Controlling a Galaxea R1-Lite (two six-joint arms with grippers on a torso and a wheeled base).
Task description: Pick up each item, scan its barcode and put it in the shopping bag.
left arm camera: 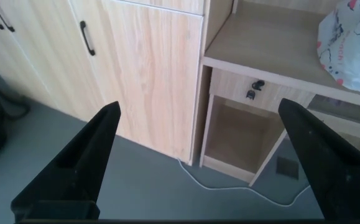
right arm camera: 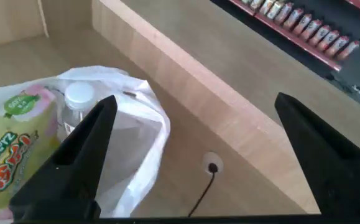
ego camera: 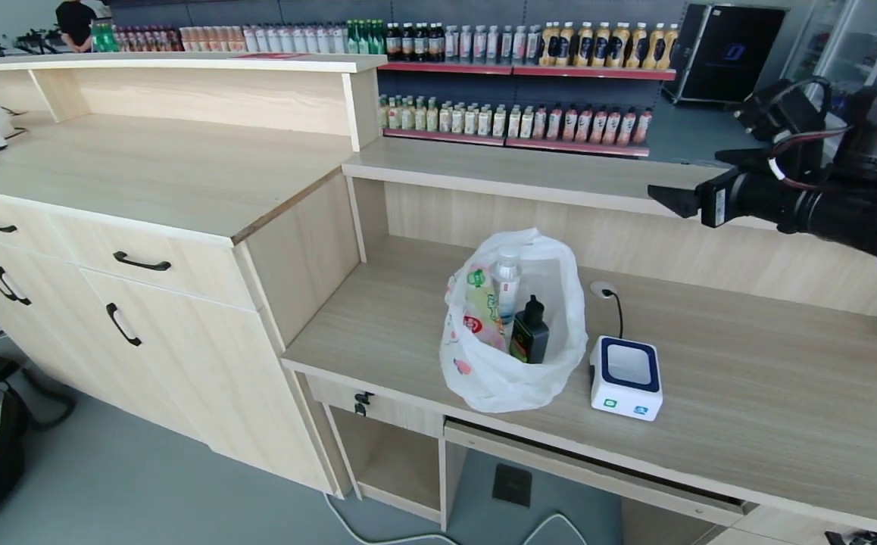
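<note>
A white plastic shopping bag (ego camera: 484, 378) stands on the lower counter, holding a green-and-pink snack pack (ego camera: 482, 306), a clear bottle with a white cap (ego camera: 507, 284) and a dark bottle (ego camera: 530, 333). Just right of it sits the white barcode scanner (ego camera: 626, 376) with a dark window. My right gripper (ego camera: 669, 200) hangs high above the counter's back ledge, right of the bag, open and empty. In the right wrist view the bag (right arm camera: 139, 134), snack pack (right arm camera: 12, 155) and bottle cap (right arm camera: 79, 94) lie at the left, beside and behind the left finger. My left gripper (left arm camera: 198, 162) is open over the floor, the bag (left arm camera: 350, 43) at the far corner.
A raised wooden ledge (ego camera: 514, 178) runs behind the lower counter (ego camera: 772, 393); a taller cabinet block (ego camera: 151, 182) with drawers stands on the left. The scanner's cable goes into a grommet (ego camera: 603, 289). Shelves of bottles (ego camera: 514, 121) line the back wall. Counter space lies right of the scanner.
</note>
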